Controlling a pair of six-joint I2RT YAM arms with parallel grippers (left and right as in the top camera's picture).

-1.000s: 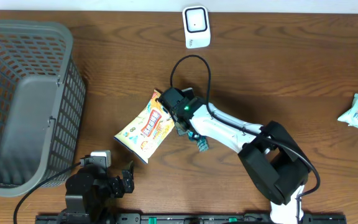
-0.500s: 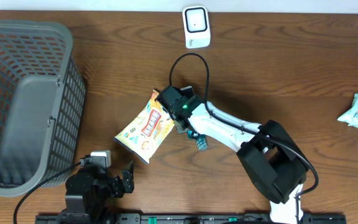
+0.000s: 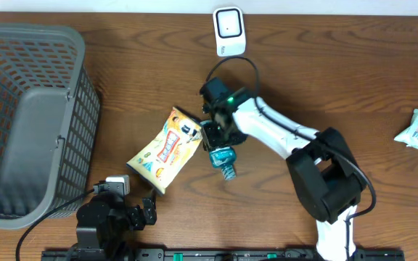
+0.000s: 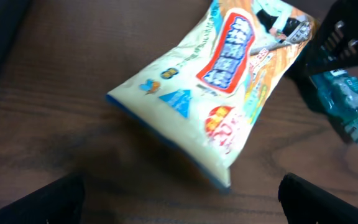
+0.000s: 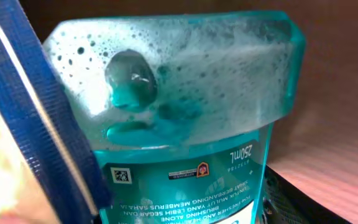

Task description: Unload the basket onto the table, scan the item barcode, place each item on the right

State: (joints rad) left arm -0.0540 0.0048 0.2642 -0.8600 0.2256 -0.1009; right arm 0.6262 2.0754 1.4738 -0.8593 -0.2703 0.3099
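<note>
Bottle (image 3: 223,156) sits clamped in the right pincer (image 3: 214,138), whose jaws are closed on its body. Its cap points toward the robot's side, away from the scanner (image 3: 229,30). The right wrist camera shows its clear teal plastic, the foam and bubbles inside, and an upside-down label with a small square code. A glossy yellow snack bag (image 3: 164,147) lies just beside that pincer, to its left, on the dark wood counter (image 3: 122,65). The left pincer (image 4: 179,190) gapes wide, holding nothing, near the bag's lower corner. A grey mesh basket (image 3: 78,109) stands far left.
</note>
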